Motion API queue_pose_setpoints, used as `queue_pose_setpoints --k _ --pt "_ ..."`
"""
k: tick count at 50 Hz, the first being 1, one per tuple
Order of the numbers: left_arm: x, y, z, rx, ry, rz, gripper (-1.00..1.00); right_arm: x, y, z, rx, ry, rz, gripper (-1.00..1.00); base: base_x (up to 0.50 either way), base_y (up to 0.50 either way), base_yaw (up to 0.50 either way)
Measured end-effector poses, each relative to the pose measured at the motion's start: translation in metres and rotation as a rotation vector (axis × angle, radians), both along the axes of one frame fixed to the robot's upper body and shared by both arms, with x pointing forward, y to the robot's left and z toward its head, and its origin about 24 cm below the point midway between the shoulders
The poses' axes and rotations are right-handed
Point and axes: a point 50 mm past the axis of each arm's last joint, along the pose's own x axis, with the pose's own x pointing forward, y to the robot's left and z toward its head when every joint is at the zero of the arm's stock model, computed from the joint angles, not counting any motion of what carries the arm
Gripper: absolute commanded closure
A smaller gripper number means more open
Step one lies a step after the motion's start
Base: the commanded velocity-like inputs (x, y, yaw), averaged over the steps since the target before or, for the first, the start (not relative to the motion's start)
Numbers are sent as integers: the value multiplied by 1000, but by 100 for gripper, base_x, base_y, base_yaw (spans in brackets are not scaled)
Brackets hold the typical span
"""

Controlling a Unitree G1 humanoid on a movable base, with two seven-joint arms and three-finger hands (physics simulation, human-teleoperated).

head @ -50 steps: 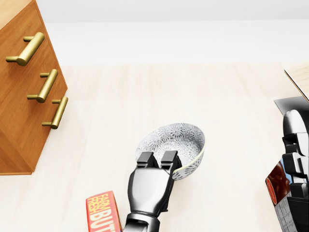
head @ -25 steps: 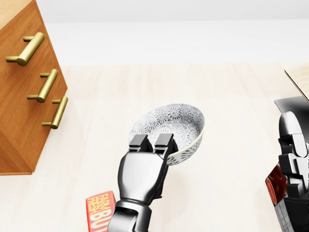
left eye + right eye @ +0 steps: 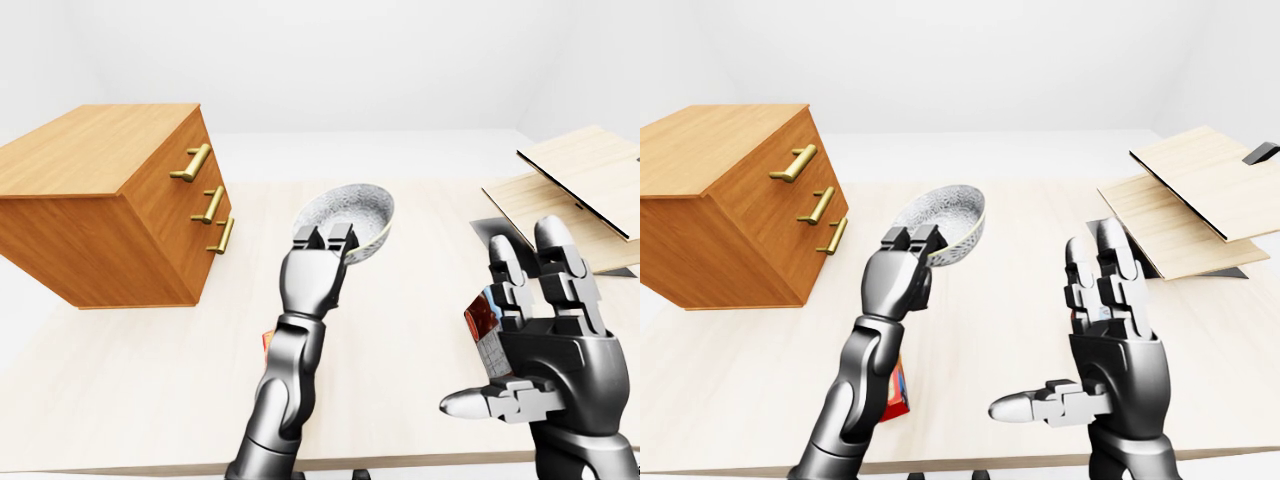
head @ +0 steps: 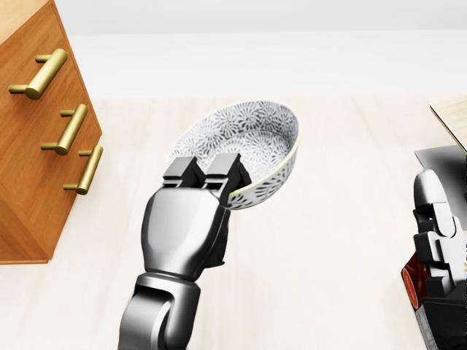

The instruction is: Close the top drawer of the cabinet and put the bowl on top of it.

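Observation:
A grey patterned bowl (image 4: 244,146) with a pale rim hangs tilted above the table, and my left hand (image 4: 202,174) is shut on its near rim. The same bowl (image 3: 345,210) shows in the left-eye view just right of the wooden cabinet (image 3: 100,200). The cabinet stands at the left with three brass handles (image 3: 192,162) down its face, and all its drawers look flush. My right hand (image 3: 1100,340) is held up at the right with fingers spread, open and empty.
A red butter box (image 3: 900,388) lies on the table behind my left forearm. Flat wooden boards (image 3: 1200,185) on a dark base sit at the right. A small red and white box (image 3: 487,330) lies behind my right hand.
My left hand has lifted the bowl up and to the left, toward the cabinet. The arm now hides the butter box in the head view. The right hand has barely moved.

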Motion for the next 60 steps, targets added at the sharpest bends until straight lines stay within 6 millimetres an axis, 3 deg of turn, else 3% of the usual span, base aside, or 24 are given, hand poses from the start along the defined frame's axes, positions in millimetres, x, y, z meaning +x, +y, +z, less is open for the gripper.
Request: queue_pose_setpoints --k 32,60 --pt "3 44 97 12 -189 32 100 3 4 -5 -3 30 11 -100 0 0 0" --pt "6 84 160 87 -363 103 100 4 6 -7 -4 47 18 -100 0 0 0"
